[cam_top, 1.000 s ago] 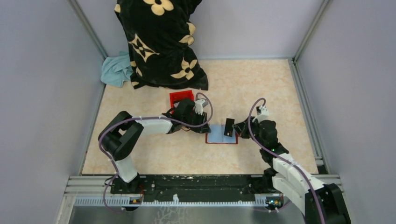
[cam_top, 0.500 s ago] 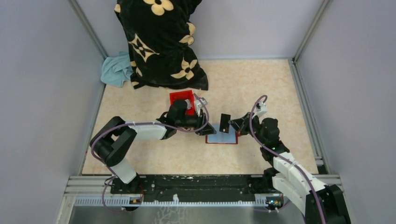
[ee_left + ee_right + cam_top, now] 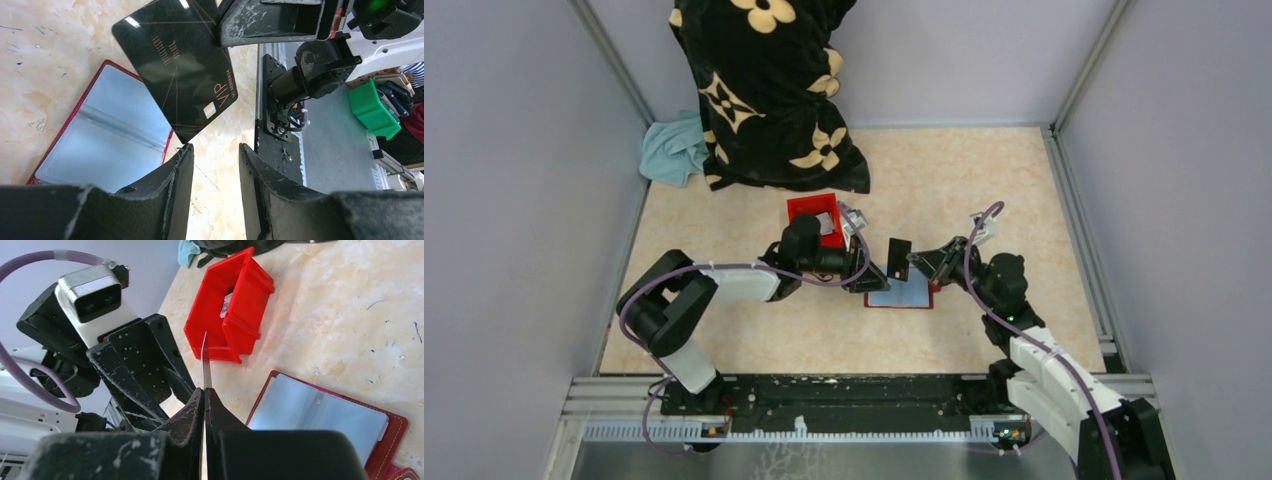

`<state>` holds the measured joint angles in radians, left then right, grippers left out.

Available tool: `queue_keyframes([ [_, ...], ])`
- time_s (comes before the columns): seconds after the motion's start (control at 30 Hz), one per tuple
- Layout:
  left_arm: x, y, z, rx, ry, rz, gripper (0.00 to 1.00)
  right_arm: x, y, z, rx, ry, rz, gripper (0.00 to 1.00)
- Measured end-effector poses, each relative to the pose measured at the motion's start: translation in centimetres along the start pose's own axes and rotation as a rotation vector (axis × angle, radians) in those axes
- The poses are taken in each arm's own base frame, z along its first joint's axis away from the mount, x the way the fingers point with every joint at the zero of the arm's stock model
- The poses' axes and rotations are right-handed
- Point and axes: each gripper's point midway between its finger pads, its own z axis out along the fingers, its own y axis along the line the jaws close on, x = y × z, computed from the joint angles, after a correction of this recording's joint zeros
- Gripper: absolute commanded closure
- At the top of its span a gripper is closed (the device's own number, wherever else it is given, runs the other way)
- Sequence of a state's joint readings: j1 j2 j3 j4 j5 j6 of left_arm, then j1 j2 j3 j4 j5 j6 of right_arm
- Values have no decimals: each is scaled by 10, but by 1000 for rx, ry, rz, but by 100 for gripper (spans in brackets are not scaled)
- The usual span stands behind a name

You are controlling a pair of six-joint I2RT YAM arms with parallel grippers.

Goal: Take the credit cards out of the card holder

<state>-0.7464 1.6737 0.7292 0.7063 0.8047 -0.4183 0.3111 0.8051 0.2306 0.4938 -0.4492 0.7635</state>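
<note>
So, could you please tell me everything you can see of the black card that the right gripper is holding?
The card is thin and glossy black, with rounded corners, fine gold lines, gold "VIP" lettering and a small gold chip-like patch. The right gripper pinches it by one edge, and it hangs tilted in the air above the open red wallet. The right wrist view shows it edge-on. The left gripper stands open nearby, not touching it.
</note>
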Motion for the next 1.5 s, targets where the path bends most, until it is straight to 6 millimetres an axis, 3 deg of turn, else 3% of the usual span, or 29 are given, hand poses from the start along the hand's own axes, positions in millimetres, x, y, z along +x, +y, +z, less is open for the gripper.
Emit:
queue_keyframes([
  [0.43,2,4,-1,-26,-8,0,56,-12,19,-8,-41,-28,-37,100],
  [0.87,-7,-25,-8,96,-51,57,58,0,14,-6,-53,13,-17,100],
  [1.33,-9,-26,-8,98,-57,63,63,2,19,-8,-79,28,-23,100],
  [1.4,-9,-25,-8,97,-57,63,59,3,19,-9,-76,29,-25,100],
  [1.5,-9,-25,-8,96,-57,63,40,2,19,-9,-68,32,-32,100],
])
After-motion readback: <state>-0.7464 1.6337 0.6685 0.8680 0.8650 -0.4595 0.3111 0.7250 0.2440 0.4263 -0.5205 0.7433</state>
